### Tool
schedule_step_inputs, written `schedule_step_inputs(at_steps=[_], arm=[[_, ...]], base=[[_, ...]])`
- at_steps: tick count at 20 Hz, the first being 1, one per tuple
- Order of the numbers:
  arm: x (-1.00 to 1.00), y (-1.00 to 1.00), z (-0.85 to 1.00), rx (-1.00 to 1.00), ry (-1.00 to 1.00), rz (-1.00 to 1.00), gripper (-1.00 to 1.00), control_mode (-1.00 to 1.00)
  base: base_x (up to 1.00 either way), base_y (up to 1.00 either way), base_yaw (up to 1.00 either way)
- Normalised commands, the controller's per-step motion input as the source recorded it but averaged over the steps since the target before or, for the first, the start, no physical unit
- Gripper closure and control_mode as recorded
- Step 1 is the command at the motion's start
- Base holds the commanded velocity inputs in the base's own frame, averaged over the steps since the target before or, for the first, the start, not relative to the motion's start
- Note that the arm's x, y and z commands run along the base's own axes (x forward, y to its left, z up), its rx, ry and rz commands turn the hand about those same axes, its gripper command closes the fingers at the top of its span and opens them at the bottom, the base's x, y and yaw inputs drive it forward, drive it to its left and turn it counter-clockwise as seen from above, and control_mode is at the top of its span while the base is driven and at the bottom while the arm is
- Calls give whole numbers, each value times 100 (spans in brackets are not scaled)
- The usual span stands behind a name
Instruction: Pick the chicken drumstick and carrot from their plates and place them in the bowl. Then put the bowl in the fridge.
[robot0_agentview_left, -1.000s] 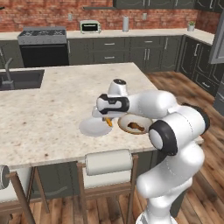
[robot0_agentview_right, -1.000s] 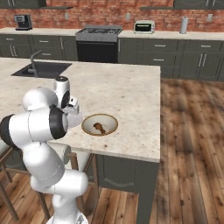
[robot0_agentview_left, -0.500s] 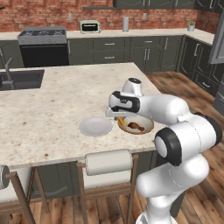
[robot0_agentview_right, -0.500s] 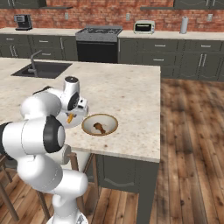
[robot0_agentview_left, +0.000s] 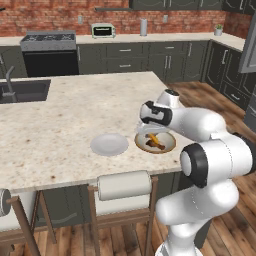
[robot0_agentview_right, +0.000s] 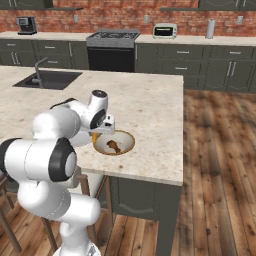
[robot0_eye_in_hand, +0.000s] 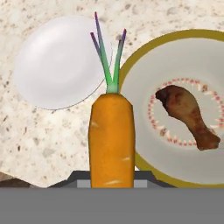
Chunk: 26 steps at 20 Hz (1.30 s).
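From where I stand, the pale plate (robot0_agentview_left: 109, 144) sits on the speckled island counter (robot0_agentview_left: 55, 125) at about nine o'clock from the bowl (robot0_agentview_left: 167, 146), a little apart from it, and it is bare. The pincer (robot0_agentview_left: 150, 134) hangs just over the bowl's near-left rim, its jaws drawn in to a narrow gap and clamped on the carrot (robot0_eye_in_hand: 111, 138). In the left base view the carrot is a small orange streak (robot0_agentview_left: 152, 138) under the hand, above the dark chicken drumstick (robot0_agentview_left: 152, 145) lying inside the bowl.

The right base view shows the same bowl (robot0_agentview_right: 127, 145) at three o'clock from the arm, with the drumstick (robot0_agentview_right: 114, 146) at its middle and a sliver of orange (robot0_agentview_right: 95, 136) by the gripper (robot0_agentview_right: 97, 134).

The hand view gives what the others cannot: the carrot upright between the jaws, green top pointing to twelve o'clock, the plate (robot0_eye_in_hand: 57, 65) at eleven, the bowl's tan rim (robot0_eye_in_hand: 131, 65) and the drumstick (robot0_eye_in_hand: 188, 116) at three. The fingers themselves show there at the bottom edge, on either side of the carrot.
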Motion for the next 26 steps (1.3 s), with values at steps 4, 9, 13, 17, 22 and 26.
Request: schedule_step_inputs(at_steps=[4,9,13,17,22,26], arm=[[4,-47,-12,-10,0,11,100,-100],[11,-28,-26,-17,2,12,100,-100],[24,-4,-31,-14,0,31,100,-100],[25,-9,-29,-7,0,30,100,-100],[4,-1,-26,-1,0,26,100,-100],[10,0,-25,0,0,16,100,-100]], base=[[0,0,0],[0,0,0],[0,0,0],[0,0,0],[0,0,0],[0,0,0]])
